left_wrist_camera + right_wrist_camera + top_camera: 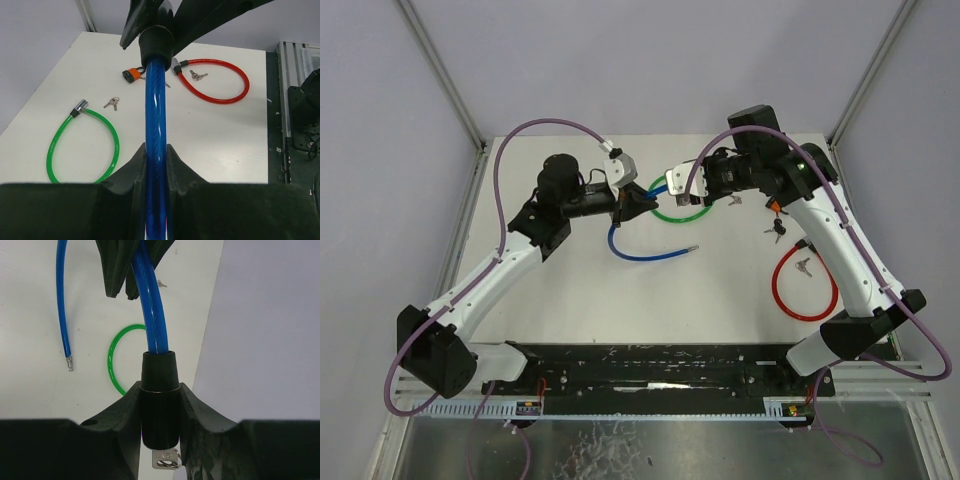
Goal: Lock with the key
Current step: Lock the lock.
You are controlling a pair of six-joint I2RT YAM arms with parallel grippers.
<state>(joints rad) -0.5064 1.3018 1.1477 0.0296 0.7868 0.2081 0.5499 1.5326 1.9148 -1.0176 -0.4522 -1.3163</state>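
Left gripper (156,150) clamped shut on the blue cable lock (155,100) just behind its black lock barrel (160,405). Right gripper (160,390) closed around that barrel, with a metal key head (166,458) showing at the barrel's end nearest the right wrist. Both arms reach in from the near edge with elbows bowed outward and wrists facing each other across the raised end of the blue cable lock, whose free tip (695,248) hangs above the white table (620,290). A green cable lock (685,212) lies just behind the blue one, an orange padlock (775,203) and a red cable lock (805,290) with loose keys (807,265) in its loop lie to its right, and grey walls enclose the table.
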